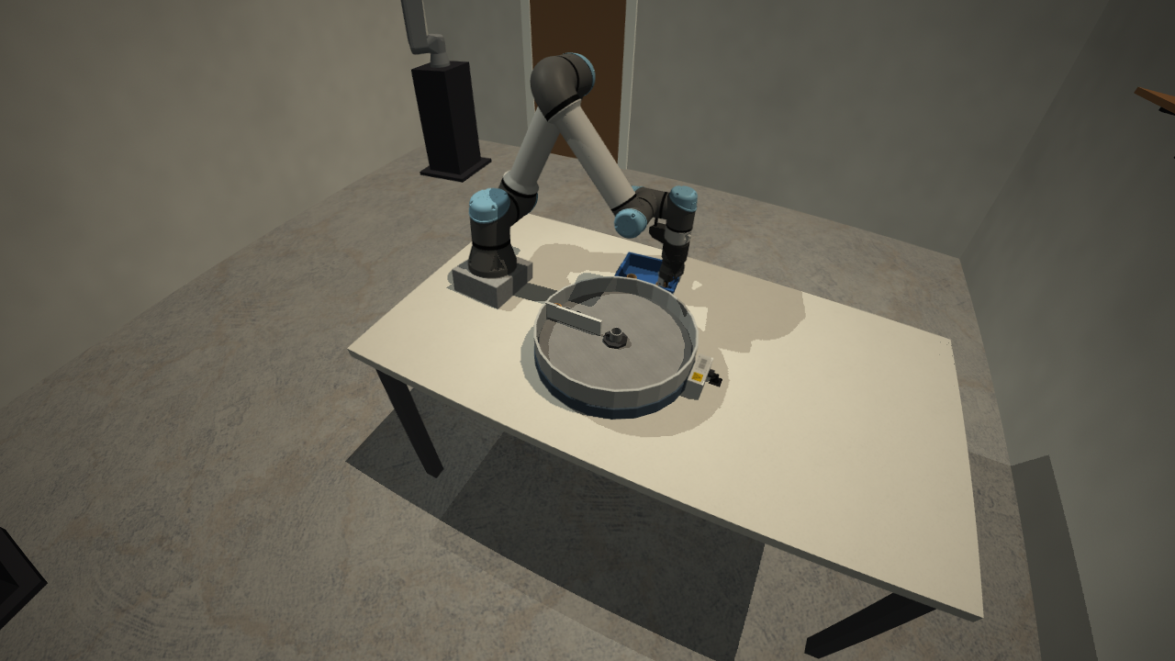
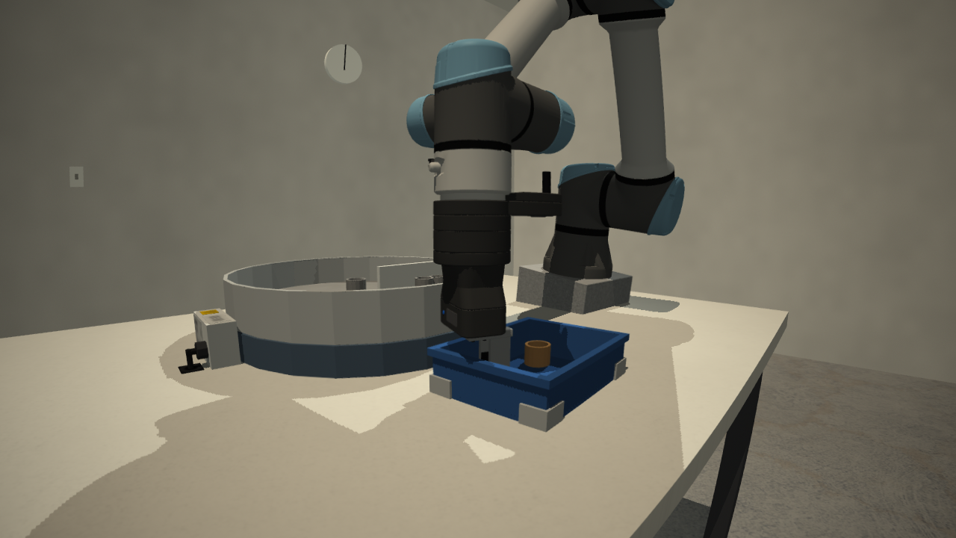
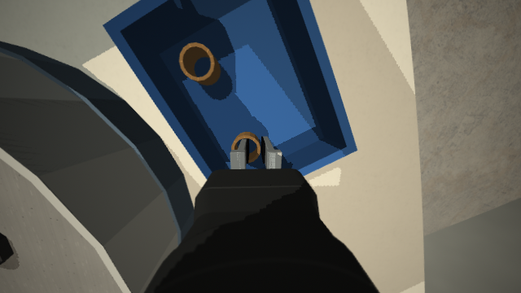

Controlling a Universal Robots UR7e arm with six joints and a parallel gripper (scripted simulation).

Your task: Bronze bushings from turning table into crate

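My gripper (image 1: 664,284) (image 2: 493,354) (image 3: 255,145) points down inside the near end of the blue crate (image 2: 484,393) (image 3: 335,102). Its fingers are partly open, with a gap between them. A bronze bushing (image 3: 233,145) stands below, off to the left of that gap and partly hidden by the left finger. Another bronze bushing (image 2: 537,353) (image 3: 212,73) stands farther along in the crate. Grey rings, seemingly steel bushings (image 2: 423,281), show beside the divider in the turning table (image 1: 616,400) (image 2: 287,317). Small orange bits show behind the divider in the top view; their shape is unclear.
The turning table's high wall stands close beside the crate. A white divider (image 1: 573,319) (image 2: 404,275) crosses part of it, and a grey ring-shaped piece (image 1: 615,335) is at its centre. A sensor box (image 1: 698,379) (image 2: 219,339) sits against its outer wall. Grey corner blocks (image 2: 540,416) hold the crate.
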